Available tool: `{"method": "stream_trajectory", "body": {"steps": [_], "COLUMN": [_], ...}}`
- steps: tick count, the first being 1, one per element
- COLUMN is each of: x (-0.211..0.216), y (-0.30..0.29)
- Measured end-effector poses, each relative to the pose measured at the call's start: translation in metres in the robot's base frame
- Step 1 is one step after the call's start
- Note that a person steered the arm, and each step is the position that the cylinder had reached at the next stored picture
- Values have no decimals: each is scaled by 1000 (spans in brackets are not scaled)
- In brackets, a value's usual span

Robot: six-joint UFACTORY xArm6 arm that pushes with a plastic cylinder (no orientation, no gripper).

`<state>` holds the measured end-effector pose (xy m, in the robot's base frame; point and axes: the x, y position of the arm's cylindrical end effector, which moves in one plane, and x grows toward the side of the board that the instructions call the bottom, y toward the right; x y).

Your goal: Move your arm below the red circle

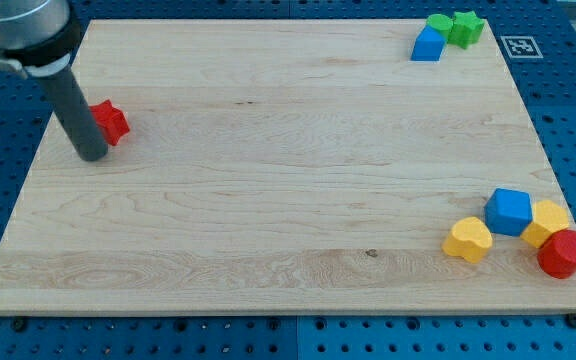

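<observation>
My tip (92, 155) sits in the upper left of the frame, near the left edge of the wooden board (268, 180), with no jaws to speak of: the arm ends in a plain dark rod, so nothing opens, closes or grips. The rod stands just beside a red star-shaped block (113, 121), on its left and a little lower, and it hides that block's left edge, so I cannot tell whether they touch. That is not my target. The red circle (565, 253), a short red cylinder, lies far off at the lower right corner of the frame, at the very edge of the board, touching a yellow block (548, 219) above it; a blue cube (509, 211) and a yellow heart-shaped block (468, 240) sit just to the left. In the upper right corner a blue block (428, 45) leans against two green blocks (456, 27). As I judge it, the task is barely begun. I would draw the tip clear of the star first, then sweep across the open middle low in the frame, passing under the yellow heart. The strip of board below the cylinder is very thin, so I would come in slowly from the left and stop short of nudging it off the edge.
</observation>
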<state>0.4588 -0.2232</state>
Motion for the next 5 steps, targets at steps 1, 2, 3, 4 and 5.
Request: {"method": "stream_trajectory", "body": {"steps": [1,2,3,4,5], "x": [59,96,125,153,159], "y": [54,136,238,323,363]}}
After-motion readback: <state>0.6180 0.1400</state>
